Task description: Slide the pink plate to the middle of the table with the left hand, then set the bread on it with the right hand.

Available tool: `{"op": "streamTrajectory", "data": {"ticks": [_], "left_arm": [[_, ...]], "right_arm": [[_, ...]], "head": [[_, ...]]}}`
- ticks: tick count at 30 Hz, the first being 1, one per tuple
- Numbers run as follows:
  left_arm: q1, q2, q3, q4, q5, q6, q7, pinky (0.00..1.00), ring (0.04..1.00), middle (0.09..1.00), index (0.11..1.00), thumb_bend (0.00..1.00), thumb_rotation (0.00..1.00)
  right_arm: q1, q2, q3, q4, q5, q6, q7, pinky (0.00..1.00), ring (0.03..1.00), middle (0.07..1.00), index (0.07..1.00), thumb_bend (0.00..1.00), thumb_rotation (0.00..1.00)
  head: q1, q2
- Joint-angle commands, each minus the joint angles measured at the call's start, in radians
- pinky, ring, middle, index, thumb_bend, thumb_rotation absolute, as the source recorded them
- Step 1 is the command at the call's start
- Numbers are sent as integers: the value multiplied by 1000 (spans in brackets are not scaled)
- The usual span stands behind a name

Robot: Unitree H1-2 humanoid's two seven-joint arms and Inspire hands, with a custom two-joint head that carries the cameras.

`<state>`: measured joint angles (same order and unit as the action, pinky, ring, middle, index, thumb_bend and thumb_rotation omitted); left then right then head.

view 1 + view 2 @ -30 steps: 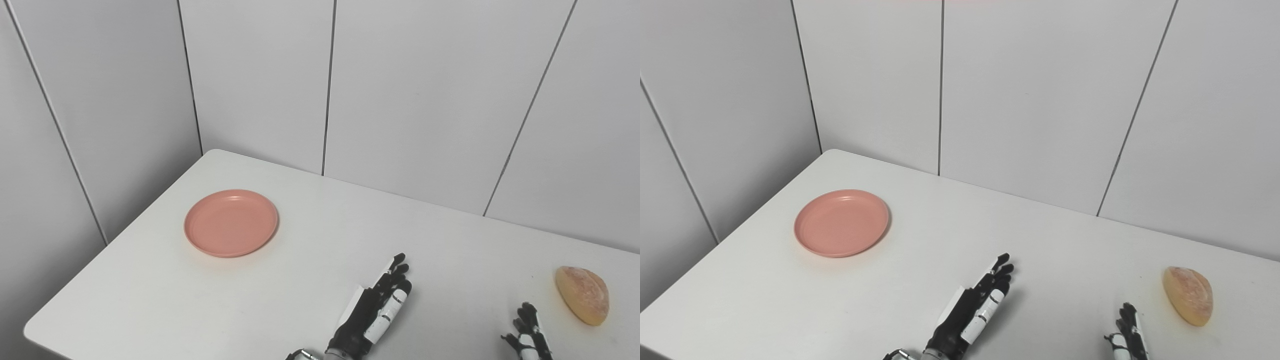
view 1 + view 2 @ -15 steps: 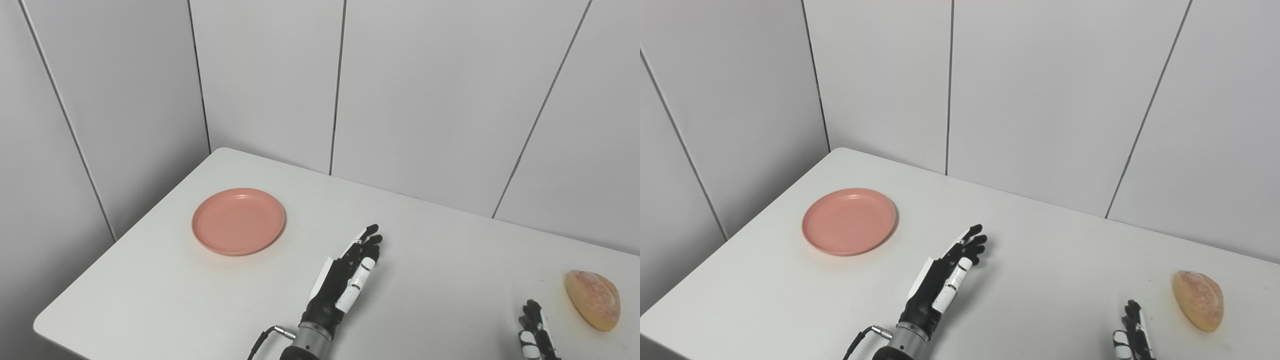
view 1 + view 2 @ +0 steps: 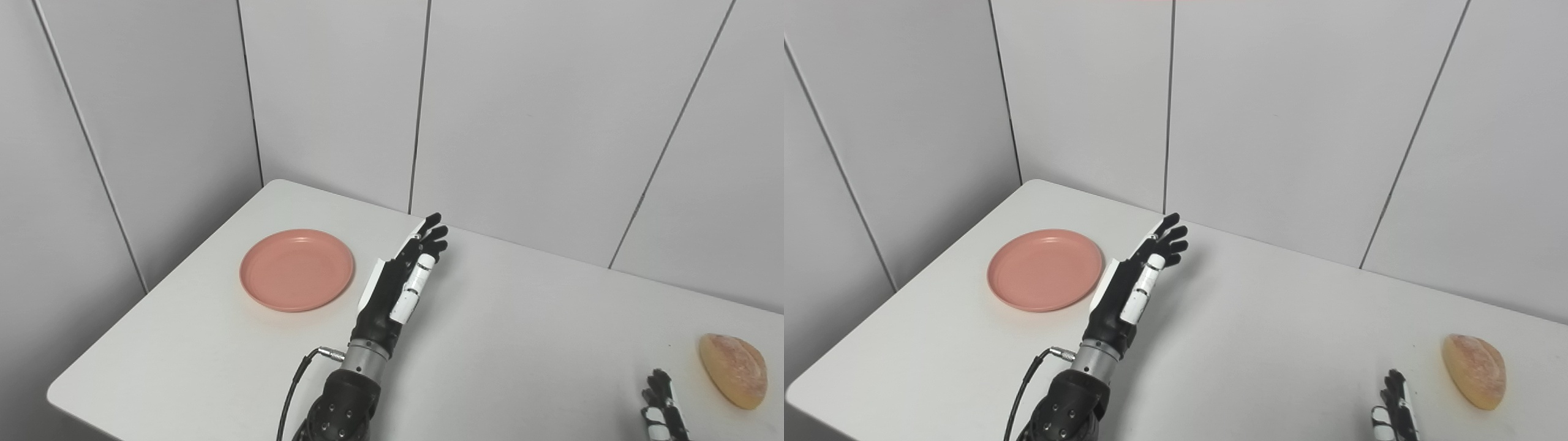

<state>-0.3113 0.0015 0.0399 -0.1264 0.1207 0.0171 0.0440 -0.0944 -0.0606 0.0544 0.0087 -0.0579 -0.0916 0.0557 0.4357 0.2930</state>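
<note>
A round pink plate (image 3: 297, 269) lies empty on the left part of the white table (image 3: 520, 331). My left hand (image 3: 401, 278) is open, fingers straight and pointing away from me, raised just to the right of the plate and apart from it. It also shows in the right eye view (image 3: 1139, 275). A golden bread roll (image 3: 733, 370) lies at the far right of the table. Only the fingertips of my right hand (image 3: 661, 410) show at the bottom edge, left of the bread and not touching it.
Grey panelled walls (image 3: 520, 110) close off the table at the back and on the left. The table's back left corner and left edge are near the plate. A cable (image 3: 294, 386) hangs at my left wrist.
My left hand has moved forward and to the left, from the table's near middle to just right of the plate. The camera has shifted slightly. The right hand, plate and bread stay put.
</note>
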Motion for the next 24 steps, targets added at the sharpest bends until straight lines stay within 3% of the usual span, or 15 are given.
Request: {"op": "streamTrajectory", "data": {"ticks": [1,24], "left_arm": [[-46,14,16,-15,-27,-42,8,879,883,907,906,452,1000],[-175,143,205,35,-162,0,51,843,862,876,863,392,1000]], "right_arm": [[6,-1,-1,29,0,-38,-2,1000,1000,1000,1000,249,1000],[-1,-9,-6,48,19,-52,5,1000,1000,1000,1000,248,1000]], "head": [[0,-1],[17,-4]]}}
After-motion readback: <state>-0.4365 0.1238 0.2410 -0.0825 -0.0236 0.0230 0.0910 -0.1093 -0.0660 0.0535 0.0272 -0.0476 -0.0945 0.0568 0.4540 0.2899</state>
